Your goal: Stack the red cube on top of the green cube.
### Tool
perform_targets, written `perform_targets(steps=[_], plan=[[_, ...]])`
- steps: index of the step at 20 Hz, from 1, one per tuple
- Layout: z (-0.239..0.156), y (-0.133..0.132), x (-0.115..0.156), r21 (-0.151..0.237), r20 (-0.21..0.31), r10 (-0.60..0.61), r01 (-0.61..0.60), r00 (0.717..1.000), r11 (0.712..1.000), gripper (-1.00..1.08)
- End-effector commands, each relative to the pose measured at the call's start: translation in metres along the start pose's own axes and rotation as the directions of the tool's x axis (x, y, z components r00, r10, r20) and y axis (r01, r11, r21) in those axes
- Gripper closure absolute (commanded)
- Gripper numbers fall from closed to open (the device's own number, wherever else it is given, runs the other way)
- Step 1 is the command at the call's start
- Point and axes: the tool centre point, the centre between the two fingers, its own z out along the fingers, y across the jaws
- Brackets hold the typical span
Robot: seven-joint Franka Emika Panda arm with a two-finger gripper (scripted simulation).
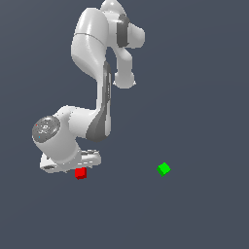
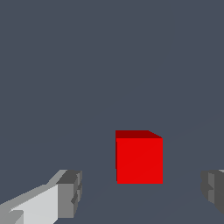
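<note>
Gripper (image 2: 141, 192) spread wide, jaws either side of the red cube (image 2: 139, 158) without touching, so I'm mid-grasp: close next, then carry to the green cube (image 1: 164, 168).

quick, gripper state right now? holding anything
gripper: open, holding nothing; fingers spread either side of the red cube, not touching it

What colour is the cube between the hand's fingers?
Bright red cube, plain with no pattern; the wrist view shows it best.
</note>
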Motion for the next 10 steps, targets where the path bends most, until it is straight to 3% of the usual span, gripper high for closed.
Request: perform_targets(steps=[1,10], plan=[[0.0005,0.0028,0.0021,0.0,-0.001,-0.003,0.003,1.0,1.0,-0.92],[0.0044,0.004,0.003,0.0,-0.001,-0.003,0.003,1.0,1.0,-0.92]])
